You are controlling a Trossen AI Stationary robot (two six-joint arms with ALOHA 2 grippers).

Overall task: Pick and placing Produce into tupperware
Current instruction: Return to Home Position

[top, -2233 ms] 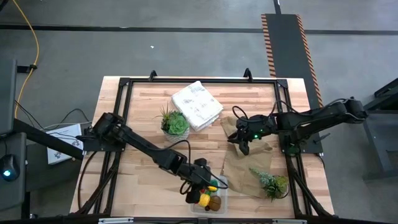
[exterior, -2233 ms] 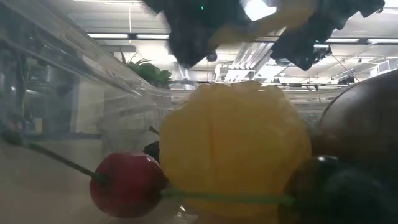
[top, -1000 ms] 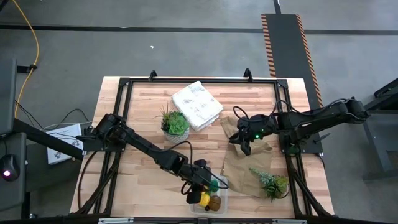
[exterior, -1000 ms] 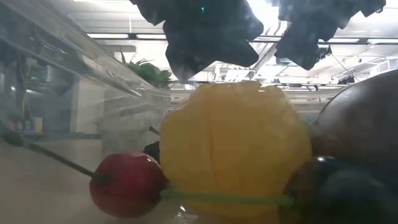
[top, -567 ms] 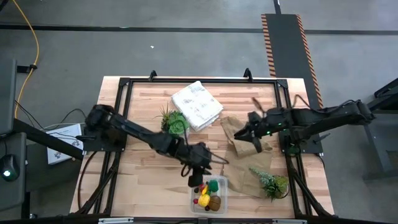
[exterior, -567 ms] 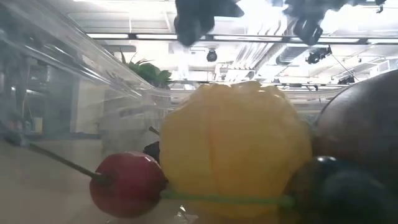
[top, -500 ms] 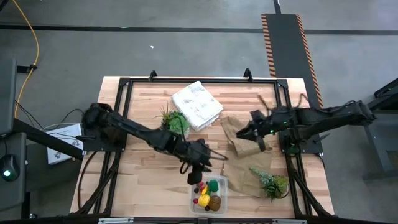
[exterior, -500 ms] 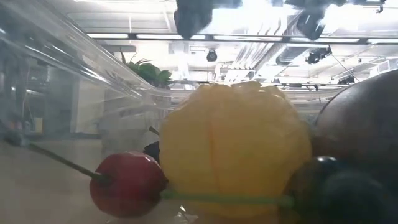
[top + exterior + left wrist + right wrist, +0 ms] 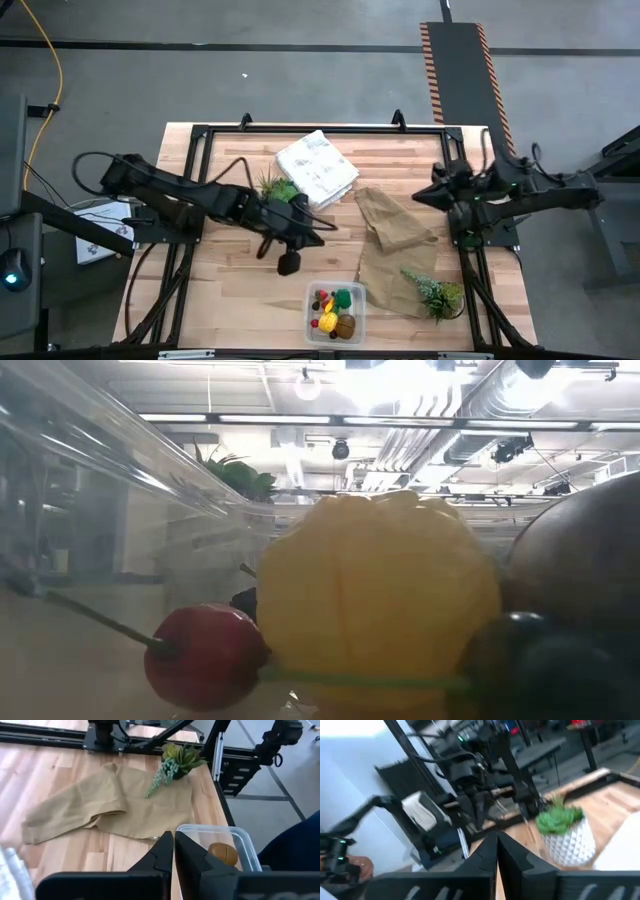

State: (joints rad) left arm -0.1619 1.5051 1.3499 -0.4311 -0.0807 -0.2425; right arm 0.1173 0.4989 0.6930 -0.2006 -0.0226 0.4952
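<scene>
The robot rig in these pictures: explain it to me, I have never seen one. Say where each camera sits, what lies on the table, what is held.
It is two dark arms at a wooden table, each ending in a two-finger pincer. The high view looks straight down; the low view sits at table height, against the clear box, so the toy produce in it, like the yellow piece and a red cherry, fills the picture. Each wrist view looks past that arm's own fingers. On the table lie a brown cloth, a folded white cloth and two potted plants. The left pincer hangs mid-table, the right pincer near the right edge; both are shut and hold nothing.
</scene>
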